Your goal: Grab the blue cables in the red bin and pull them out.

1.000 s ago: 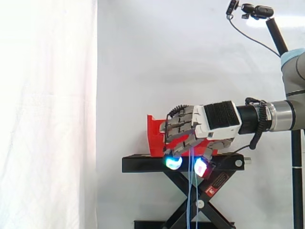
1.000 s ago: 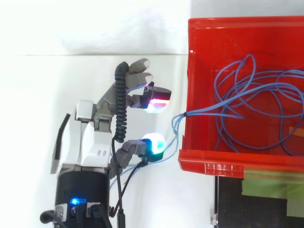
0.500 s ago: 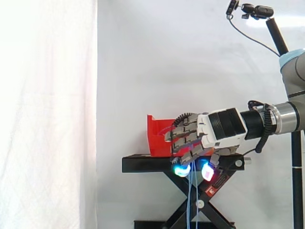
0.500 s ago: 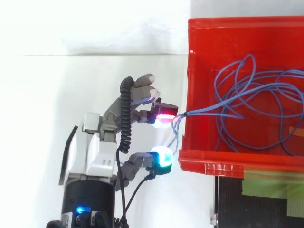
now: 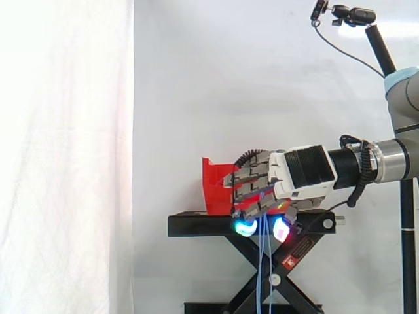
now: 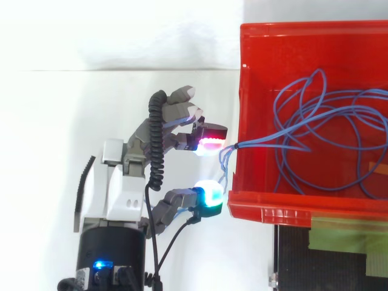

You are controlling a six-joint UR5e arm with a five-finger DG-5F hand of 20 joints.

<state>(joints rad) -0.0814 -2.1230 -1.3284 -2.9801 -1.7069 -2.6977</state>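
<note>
Holds the hand [image 6: 121, 188] open just outside the red bin [image 6: 291, 36], fingers apart near a few strands of the blue cables [image 6: 315, 127] where these spill over the wall facing it, one red-glowing pad and one cyan pad on either side of them. Has most of the cables lying coiled inside the bin. Seen from the side, lets the strands hang straight down in front of the black stand [image 5: 196, 224]
</note>
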